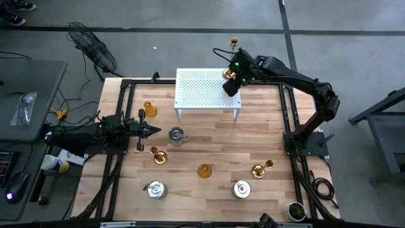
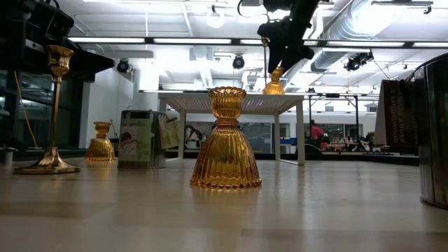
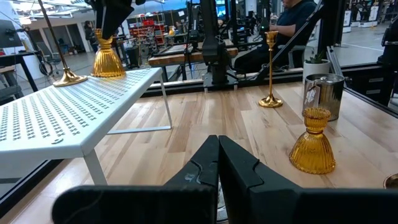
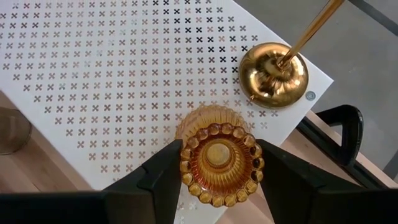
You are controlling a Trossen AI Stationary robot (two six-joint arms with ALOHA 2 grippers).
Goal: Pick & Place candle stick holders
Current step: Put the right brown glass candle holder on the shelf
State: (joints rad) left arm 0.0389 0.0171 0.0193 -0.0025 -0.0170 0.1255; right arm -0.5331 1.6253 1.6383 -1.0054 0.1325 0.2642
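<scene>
White rack [image 4: 93, 68] corner is tight: right gripper [image 4: 217, 165] clamps an amber cup [image 4: 219, 163] just beside the gold candlestick [image 4: 273, 74] (left gripper [image 3: 217, 162] idles, shut). A sloppy release could knock it off.

the rack [image 4: 112, 74] is white, punched all over with small cross-shaped holes. on its corner stands a shiny gold candlestick [image 4: 273, 73] beside a ribbed amber-orange cup [image 4: 221, 163]. the bench [image 1: 209, 149] is pale wood planks. the silvery pot [image 1: 241, 189] near its front edge gleams metallic.
</scene>
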